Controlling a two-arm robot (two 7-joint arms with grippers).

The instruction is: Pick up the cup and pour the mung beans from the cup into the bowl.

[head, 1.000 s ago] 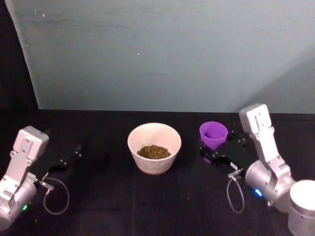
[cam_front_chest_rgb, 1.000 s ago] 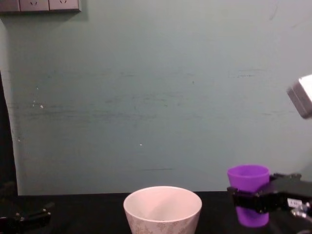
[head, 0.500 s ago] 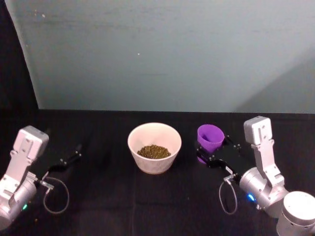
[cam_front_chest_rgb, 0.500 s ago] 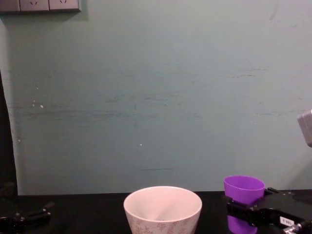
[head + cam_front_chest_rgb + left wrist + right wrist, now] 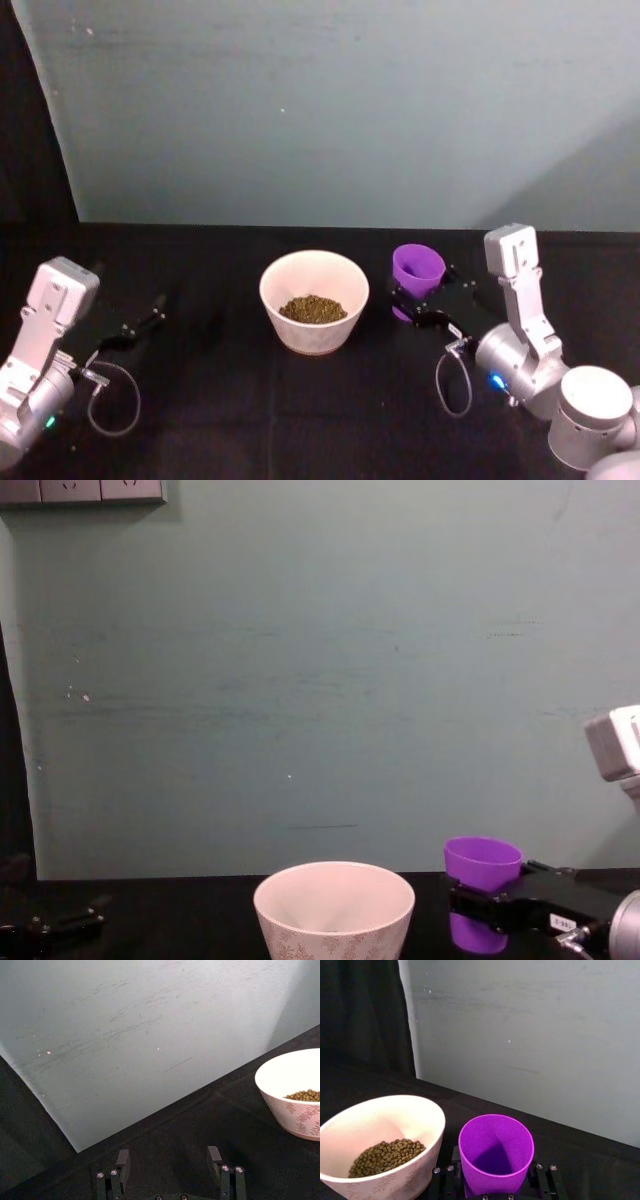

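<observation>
Beside the bowl (image 5: 314, 300) of mung beans (image 5: 312, 308), the right gripper (image 5: 412, 305) jaws clamp the empty upright cup (image 5: 417, 272)

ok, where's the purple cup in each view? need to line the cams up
Head view: the purple cup stands right of the bowl, held by the right gripper.
Chest view: cup low at right, bowl rim bottom centre.
Right wrist view: cup bottom centre, empty inside, between the fingers; bowl with mung beans beside it.
Left wrist view: no cup; bowl at the edge.
Shared landmark: the bowl.
</observation>
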